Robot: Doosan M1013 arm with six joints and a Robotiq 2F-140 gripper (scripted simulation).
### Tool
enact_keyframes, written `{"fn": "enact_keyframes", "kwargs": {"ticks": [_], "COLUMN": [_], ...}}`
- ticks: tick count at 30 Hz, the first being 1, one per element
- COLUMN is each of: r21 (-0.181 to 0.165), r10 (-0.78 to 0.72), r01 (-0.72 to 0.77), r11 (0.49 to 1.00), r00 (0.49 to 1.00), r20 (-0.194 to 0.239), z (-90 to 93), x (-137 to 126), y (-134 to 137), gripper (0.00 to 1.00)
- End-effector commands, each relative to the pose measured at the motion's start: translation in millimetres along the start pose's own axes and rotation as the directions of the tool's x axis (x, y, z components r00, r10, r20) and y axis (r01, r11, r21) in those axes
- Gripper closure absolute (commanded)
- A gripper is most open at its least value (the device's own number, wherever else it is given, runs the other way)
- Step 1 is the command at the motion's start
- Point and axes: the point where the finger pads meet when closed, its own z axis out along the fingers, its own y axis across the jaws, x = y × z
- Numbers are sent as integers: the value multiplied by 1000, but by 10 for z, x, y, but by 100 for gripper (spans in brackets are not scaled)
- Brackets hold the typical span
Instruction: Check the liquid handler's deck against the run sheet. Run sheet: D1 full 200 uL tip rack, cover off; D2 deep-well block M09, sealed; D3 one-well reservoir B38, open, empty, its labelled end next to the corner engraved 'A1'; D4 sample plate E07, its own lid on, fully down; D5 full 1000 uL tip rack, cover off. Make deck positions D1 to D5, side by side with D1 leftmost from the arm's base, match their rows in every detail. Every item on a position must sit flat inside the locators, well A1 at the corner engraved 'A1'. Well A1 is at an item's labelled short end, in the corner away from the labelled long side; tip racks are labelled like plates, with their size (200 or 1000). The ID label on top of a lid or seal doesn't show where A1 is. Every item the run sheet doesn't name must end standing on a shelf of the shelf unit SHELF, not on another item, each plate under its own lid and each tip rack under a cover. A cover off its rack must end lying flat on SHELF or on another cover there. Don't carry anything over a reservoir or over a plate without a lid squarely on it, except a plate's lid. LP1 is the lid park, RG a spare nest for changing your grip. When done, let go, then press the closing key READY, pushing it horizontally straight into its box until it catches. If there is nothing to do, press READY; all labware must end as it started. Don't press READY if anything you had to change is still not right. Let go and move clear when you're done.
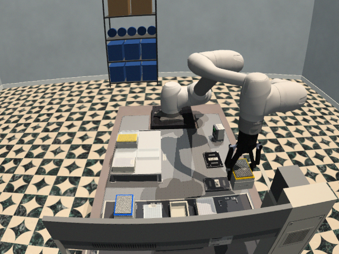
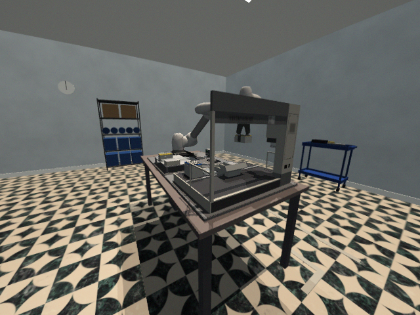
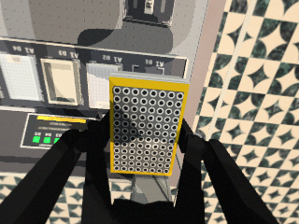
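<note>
My gripper (image 1: 242, 167) is shut on a yellow-rimmed tip rack (image 1: 242, 171) without a cover and holds it in the air near the table's right edge, just short of the deck row. The rack fills the wrist view (image 3: 147, 125) between my fingers, and shows high under the handler's gantry in the exterior view (image 2: 243, 138). On the deck, D1 (image 1: 232, 203) is empty. D2 holds a sealed block (image 1: 205, 206), D3 an open cream reservoir (image 1: 178, 209), D4 a clear plate (image 1: 152, 210), D5 a blue-rimmed tip rack (image 1: 123, 205).
The shelf unit (image 1: 136, 157) on the table's left carries another yellow rack (image 1: 126, 137), a covered item (image 1: 124, 162) and a flat cover (image 1: 148, 154). Two black nests (image 1: 212, 159) (image 1: 216, 183) lie left of my gripper. The READY box (image 1: 218, 132) stands behind. The handler's tower (image 1: 298, 207) rises at right.
</note>
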Motion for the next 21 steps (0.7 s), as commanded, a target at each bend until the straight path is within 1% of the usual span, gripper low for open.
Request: {"fn": "enact_keyframes", "kwargs": {"ticks": [1, 10, 20, 21], "r21": [-1, -1, -1, -1], "r10": [0, 0, 0, 0], "r01": [0, 0, 0, 0], "r11": [1000, 1000, 1000, 1000], "r00": [1000, 1000, 1000, 1000], "r20": [2, 2, 1, 1], "z": [-30, -30, -30, -30], "x": [0, 0, 498, 498], "y": [1, 1, 13, 13], "gripper": [90, 90, 90, 90]}}
